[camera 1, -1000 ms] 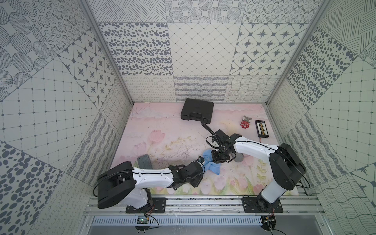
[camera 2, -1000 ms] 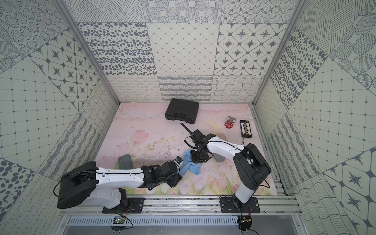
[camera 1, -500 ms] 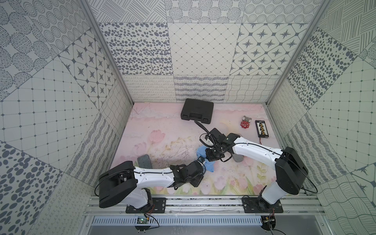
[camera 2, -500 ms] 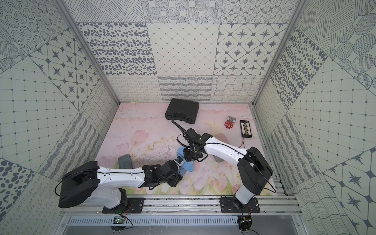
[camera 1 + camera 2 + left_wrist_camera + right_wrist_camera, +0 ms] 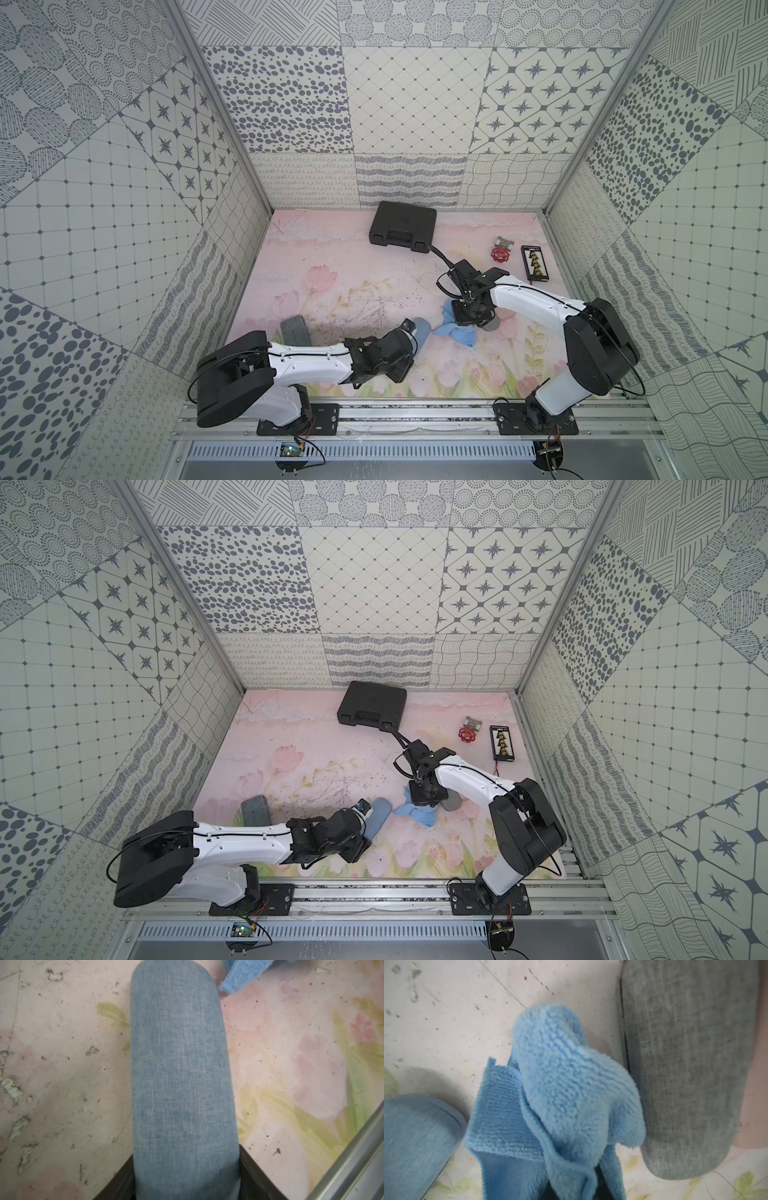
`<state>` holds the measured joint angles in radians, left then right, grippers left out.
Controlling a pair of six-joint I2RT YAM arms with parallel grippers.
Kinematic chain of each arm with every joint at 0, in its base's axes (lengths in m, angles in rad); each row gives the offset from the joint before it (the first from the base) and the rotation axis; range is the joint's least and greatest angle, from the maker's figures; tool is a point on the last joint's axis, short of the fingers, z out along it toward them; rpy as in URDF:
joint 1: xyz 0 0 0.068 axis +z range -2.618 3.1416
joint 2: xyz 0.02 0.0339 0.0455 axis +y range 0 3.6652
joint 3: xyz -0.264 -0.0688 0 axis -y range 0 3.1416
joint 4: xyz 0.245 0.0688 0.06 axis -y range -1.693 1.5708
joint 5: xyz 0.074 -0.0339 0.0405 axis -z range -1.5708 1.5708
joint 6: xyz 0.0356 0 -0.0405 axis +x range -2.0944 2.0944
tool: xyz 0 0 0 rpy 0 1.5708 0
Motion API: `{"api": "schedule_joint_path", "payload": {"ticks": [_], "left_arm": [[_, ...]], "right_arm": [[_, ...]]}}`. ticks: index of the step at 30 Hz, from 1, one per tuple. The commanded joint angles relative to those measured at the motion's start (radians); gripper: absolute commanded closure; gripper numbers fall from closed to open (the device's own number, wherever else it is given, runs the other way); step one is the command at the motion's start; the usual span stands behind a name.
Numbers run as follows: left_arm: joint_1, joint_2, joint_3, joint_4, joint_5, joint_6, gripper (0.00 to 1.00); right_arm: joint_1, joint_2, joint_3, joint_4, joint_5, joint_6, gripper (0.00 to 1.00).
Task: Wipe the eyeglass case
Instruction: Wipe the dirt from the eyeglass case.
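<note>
floral mat (image 5: 332,266): left gripper (image 5: 186,1180) clamps blue eyeglass case (image 5: 180,1064); right gripper (image 5: 468,316) pinches cloth (image 5: 566,1084) just beside it

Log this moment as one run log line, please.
left gripper: shut on blue eyeglass case | right gripper: shut on blue microfiber cloth | cloth: beside case's free end, not on it | gray eyeglass case: beside cloth

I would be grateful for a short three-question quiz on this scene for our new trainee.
1. True or false: the right gripper is shut on the blue cloth.
2. The left gripper holds: A) a mug, B) the blue eyeglass case, C) a screwdriver?
3. Fill in: the black tool case lies nearest the ___ wall.
Key: 1 true; 2 B; 3 back.
</note>
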<state>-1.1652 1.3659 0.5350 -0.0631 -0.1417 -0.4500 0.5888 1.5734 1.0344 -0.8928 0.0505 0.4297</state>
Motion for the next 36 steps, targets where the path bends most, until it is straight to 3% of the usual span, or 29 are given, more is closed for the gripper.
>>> {"api": "schedule_joint_path", "payload": {"ticks": [1,8,15,22,28,36], "left_arm": [[0.009,-0.013,0.001,-0.003,0.018,-0.062,0.34],[0.01,-0.035,0.009,-0.016,0.078,-0.08,0.17],[0.008,-0.075,-0.034,0.028,0.175,-0.114,0.17],[0.006,0.03,0.038,0.068,0.284,-0.088,0.17],[-0.016,-0.006,0.072,0.043,0.287,-0.07,0.17],[-0.014,-0.099,0.07,-0.016,0.244,-0.014,0.16]], "right_arm": [[0.027,-0.042,-0.003,-0.028,-0.034,0.01,1.0],[0.058,-0.053,-0.059,0.005,-0.096,0.077,1.0],[0.088,-0.014,-0.051,0.054,-0.15,0.114,1.0],[0.144,0.13,0.111,0.085,-0.165,0.099,1.0],[0.144,0.215,0.265,0.048,-0.135,0.044,1.0],[0.117,0.199,0.297,0.019,-0.094,0.022,1.0]]}}
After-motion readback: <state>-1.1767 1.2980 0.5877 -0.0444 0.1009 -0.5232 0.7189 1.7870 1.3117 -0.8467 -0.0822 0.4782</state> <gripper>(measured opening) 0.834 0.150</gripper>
